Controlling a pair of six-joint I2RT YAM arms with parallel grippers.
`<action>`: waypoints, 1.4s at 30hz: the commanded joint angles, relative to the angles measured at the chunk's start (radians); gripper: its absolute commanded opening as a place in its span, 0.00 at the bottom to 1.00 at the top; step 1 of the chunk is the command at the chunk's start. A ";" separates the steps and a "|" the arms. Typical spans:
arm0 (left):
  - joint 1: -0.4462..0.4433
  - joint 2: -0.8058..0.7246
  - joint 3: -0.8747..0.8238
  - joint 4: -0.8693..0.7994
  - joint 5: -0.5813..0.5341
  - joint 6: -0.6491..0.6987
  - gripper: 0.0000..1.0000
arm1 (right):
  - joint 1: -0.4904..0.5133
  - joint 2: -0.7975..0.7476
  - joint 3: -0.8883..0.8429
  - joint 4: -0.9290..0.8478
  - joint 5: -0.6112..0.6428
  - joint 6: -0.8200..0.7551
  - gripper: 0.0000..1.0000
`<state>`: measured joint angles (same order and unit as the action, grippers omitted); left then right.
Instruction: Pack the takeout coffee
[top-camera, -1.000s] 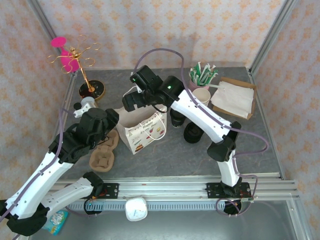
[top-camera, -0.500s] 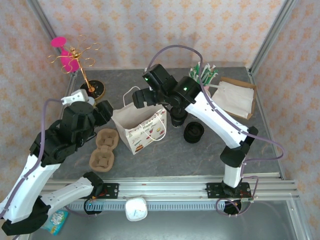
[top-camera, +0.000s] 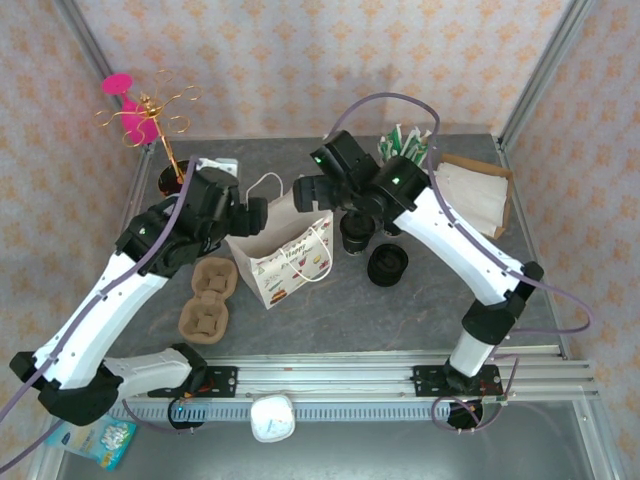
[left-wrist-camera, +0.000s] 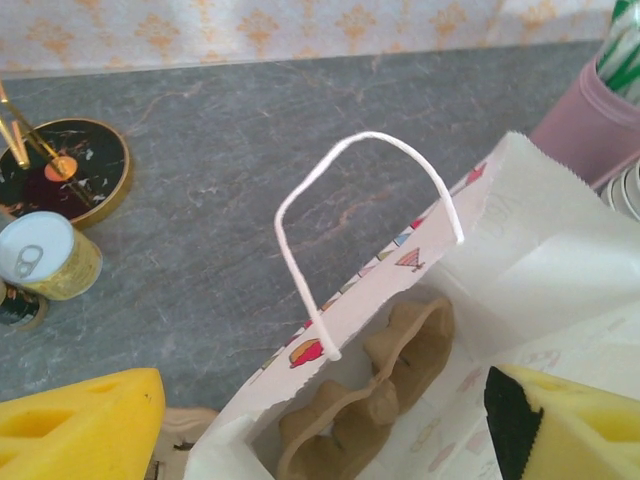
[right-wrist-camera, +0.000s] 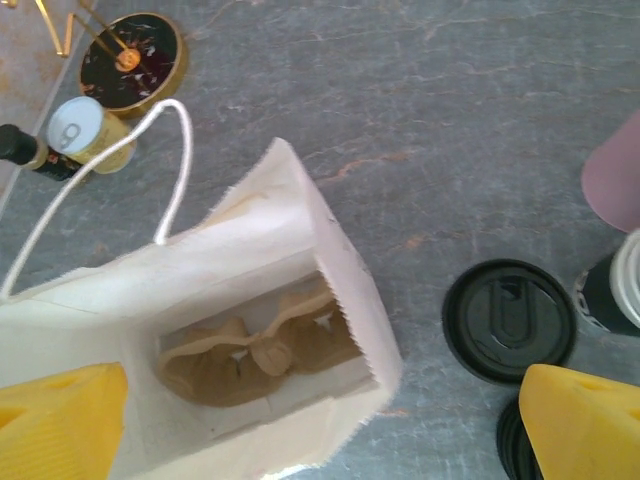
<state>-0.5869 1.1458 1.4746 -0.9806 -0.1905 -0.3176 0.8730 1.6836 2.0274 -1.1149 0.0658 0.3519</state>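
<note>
The takeout coffee, a black cup with a dark round lid, stands on the table just right of the white paper bag. The bag stands upright and open, with a brown cup carrier lying inside it. Above the bag's mouth my right gripper hangs open with nothing held. My left gripper is open too, its yellow fingers spread either side of the bag's left rim below the string handle.
A pile of black lids and a nested cup stack sit near the coffee. Spare carriers lie left of the bag. A can and a gold stand are at the back left, a pink straw holder and napkins at the back right.
My left arm swung up and right from over the spare carriers to the bag's left rim, and its jaws widened. My right arm drew back to the right, off the bag's rim.
</note>
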 joint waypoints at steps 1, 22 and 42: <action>0.004 0.031 0.031 0.022 0.042 0.100 0.87 | -0.026 -0.071 -0.062 -0.015 0.083 0.066 1.00; 0.100 0.292 0.107 0.010 0.138 0.256 0.77 | -0.103 -0.069 -0.190 0.011 0.093 0.081 1.00; 0.168 0.212 -0.018 0.069 0.301 0.109 0.06 | -0.103 -0.018 -0.175 -0.028 0.098 0.044 1.00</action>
<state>-0.4232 1.3975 1.4895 -0.9310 0.0654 -0.1375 0.7750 1.6550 1.8408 -1.1099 0.1425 0.4110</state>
